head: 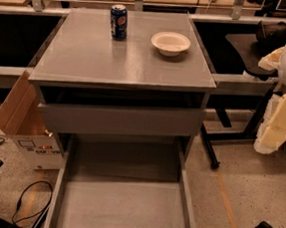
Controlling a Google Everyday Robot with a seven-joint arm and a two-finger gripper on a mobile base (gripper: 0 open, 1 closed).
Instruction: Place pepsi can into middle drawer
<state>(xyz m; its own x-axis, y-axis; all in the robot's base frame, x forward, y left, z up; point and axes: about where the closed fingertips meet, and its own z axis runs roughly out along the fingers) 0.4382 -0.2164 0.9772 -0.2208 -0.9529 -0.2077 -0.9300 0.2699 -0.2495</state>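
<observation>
Upright can (118, 21); middle drawer (124, 209) seemingly open

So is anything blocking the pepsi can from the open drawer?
Nothing visible: the middle drawer is open below the pepsi can, and the white bowl sits beside the can. The gripper is off to the right.

The cabinet top (88, 56) carries the can (118, 21), upright near the back, and the bowl (170, 42) beside it, apart. The gripper (276, 128) hangs beyond its right side.
</observation>
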